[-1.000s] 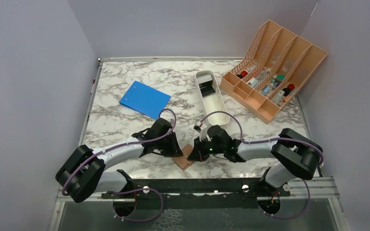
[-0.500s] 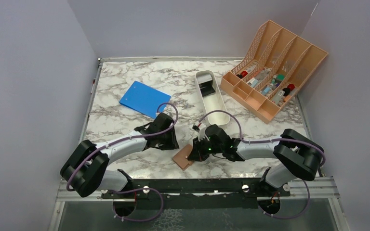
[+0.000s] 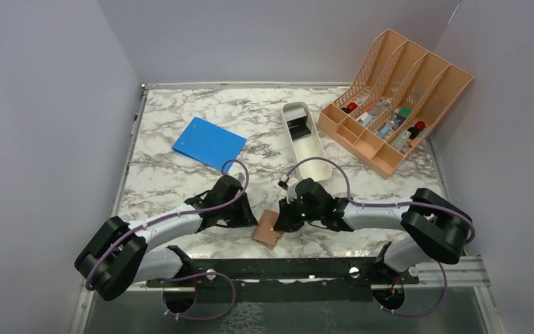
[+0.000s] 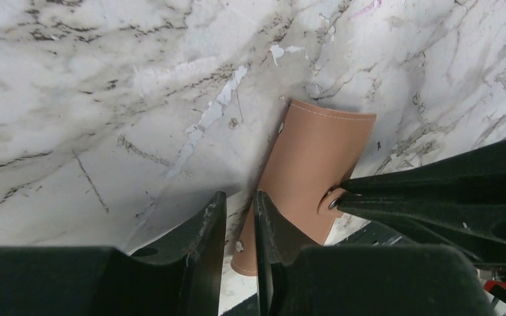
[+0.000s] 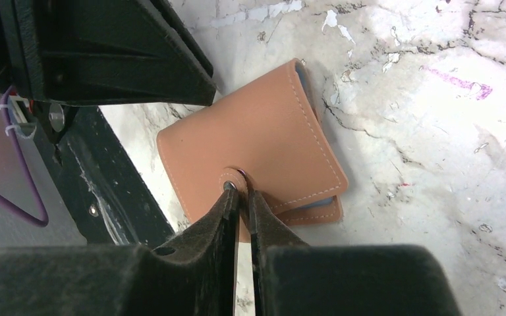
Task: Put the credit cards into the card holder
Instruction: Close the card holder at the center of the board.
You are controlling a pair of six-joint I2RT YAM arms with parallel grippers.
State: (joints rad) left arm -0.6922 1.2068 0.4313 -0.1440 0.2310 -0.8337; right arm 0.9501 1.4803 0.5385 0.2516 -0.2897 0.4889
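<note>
Right gripper (image 5: 238, 189), clamped on just the tiny snap tab of the card holder (image 5: 253, 135), may slip off or drag the whole holder along instead of opening it.

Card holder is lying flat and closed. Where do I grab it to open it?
Pinch the snap tab: it juts past the cover edge of the card holder, which otherwise lies flat on the table. Come in low from the tab side, where the right gripper sits.

The tan card holder (image 3: 268, 228) lies folded flat on the worktop (image 3: 174, 182), at the edge nearest me, snap tab (image 4: 329, 199) up (pale blue shows between its leaves).
</note>
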